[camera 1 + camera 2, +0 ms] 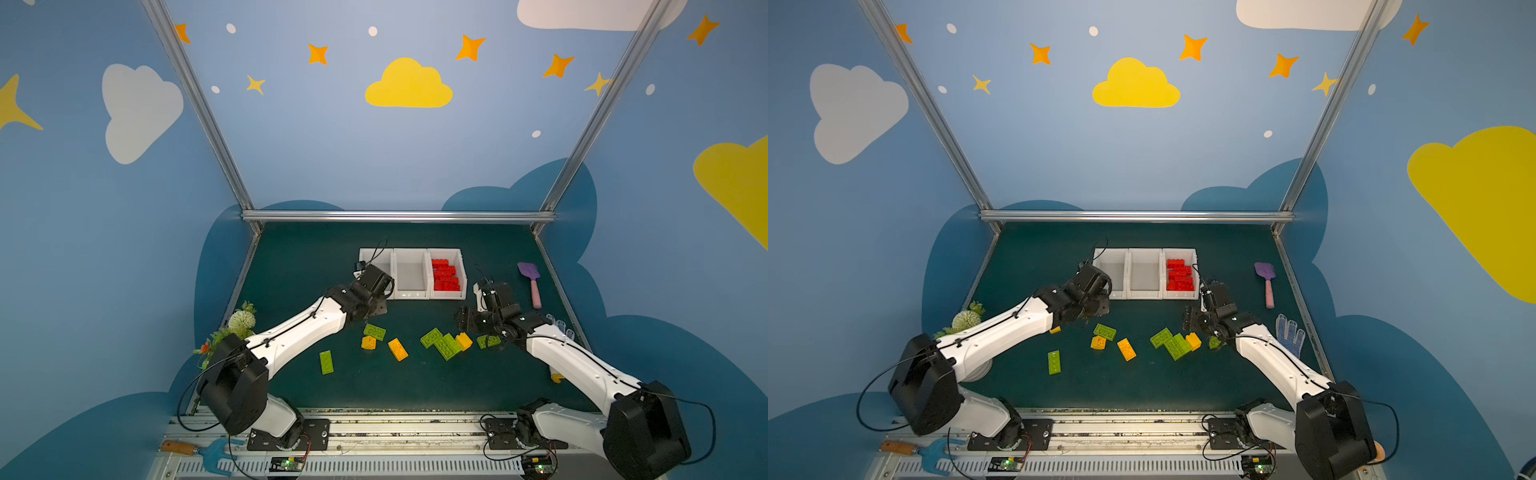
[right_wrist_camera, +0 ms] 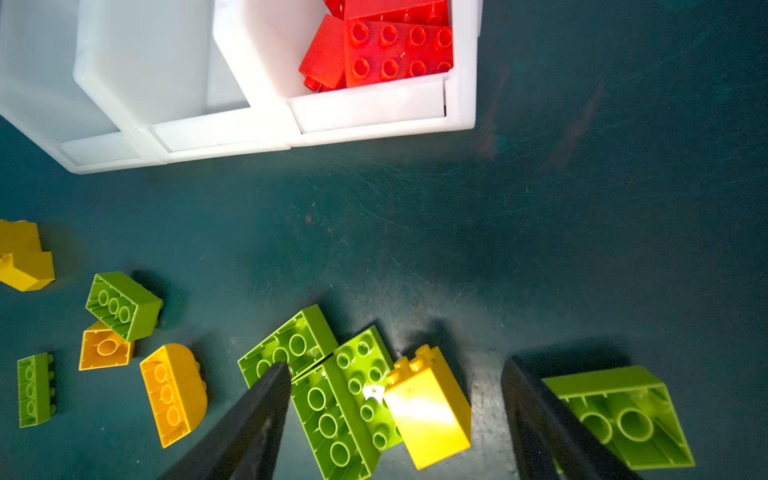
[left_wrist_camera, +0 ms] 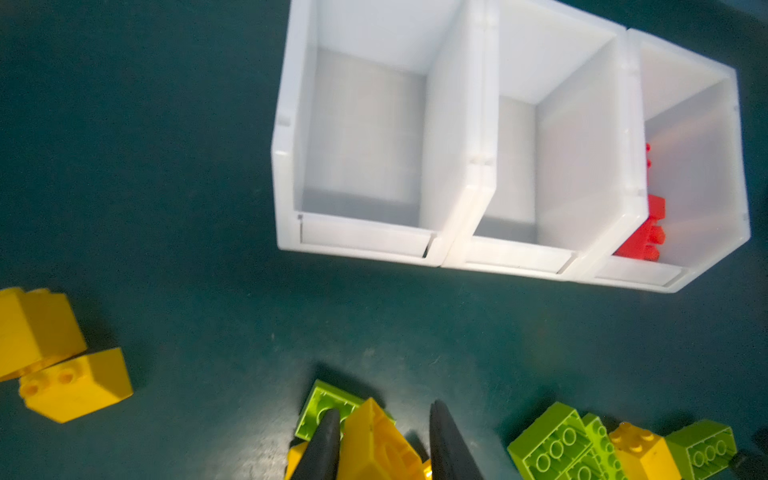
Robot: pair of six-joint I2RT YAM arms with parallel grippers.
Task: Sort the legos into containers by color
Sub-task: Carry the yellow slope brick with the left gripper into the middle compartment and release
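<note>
Chunky, glossy plastic bricks with round studs, in red, green and yellow, are what I see on the dark green desk [image 1: 316,257]. The red bricks [image 1: 445,275] are piled in the rightmost of three white bins [image 1: 410,253], which stand touching in a row toward twelve o'clock.

The rest lie scattered at six o'clock from the bins. The left end effector [image 3: 383,419] sits about six o'clock from the leftmost bin. Its dark fingers [image 3: 328,432] are clamped tight on a yellow brick [image 3: 374,446], which is held tilted with one edge up. A green brick [image 3: 318,405] shows just behind it, hollow side up.

The right end effector [image 2: 395,365] is at about five o'clock from the red bin, spread wide and gripping nothing. Between its fingers in the wrist view lies a tall yellow block [image 2: 428,411] on its side. It touches a cluster of green bricks [image 2: 332,415], some studs up and some showing their hollow undersides.

Toward nine o'clock from that cluster lie a rounded orange-yellow brick [image 1: 397,349], a small yellow square one [image 1: 368,342] and a slim green one [image 1: 326,362].
</note>
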